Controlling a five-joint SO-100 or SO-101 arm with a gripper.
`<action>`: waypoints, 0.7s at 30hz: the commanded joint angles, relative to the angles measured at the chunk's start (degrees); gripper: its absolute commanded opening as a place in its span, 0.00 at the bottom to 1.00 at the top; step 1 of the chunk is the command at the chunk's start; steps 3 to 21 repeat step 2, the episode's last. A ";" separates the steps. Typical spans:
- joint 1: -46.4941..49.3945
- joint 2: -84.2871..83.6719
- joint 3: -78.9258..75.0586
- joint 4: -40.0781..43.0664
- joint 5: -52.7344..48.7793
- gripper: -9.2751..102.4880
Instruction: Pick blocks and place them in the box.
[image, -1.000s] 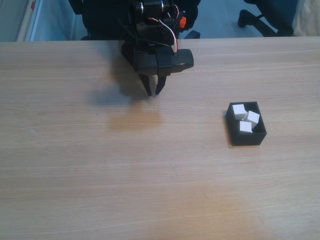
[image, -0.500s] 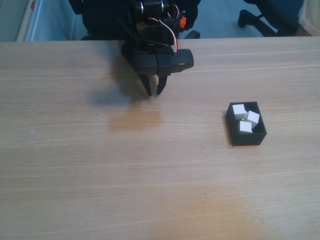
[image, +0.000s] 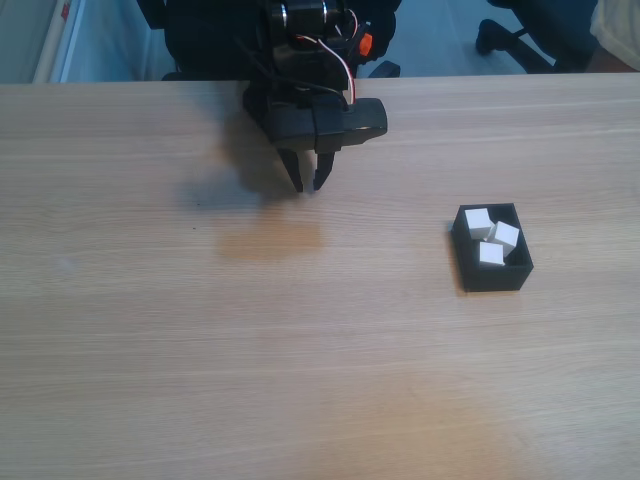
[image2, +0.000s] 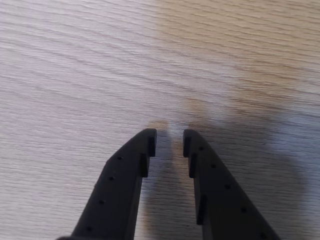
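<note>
Near the counter's (image: 300, 350) far edge in the fixed view, the gripper (image: 307, 184) hangs empty, well apart from the box (image: 494, 277) holding three blocks (image: 490, 239). Wrist view shows its fingers (image2: 131, 175) slightly parted above bare wood.

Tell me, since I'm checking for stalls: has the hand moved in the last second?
No. In the fixed view the hand sits the same way from the box and table edge.
</note>
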 joint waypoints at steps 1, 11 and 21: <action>0.44 1.41 5.80 1.14 0.62 0.12; 0.44 1.41 5.80 1.14 0.62 0.12; 0.44 1.41 5.80 1.14 0.62 0.12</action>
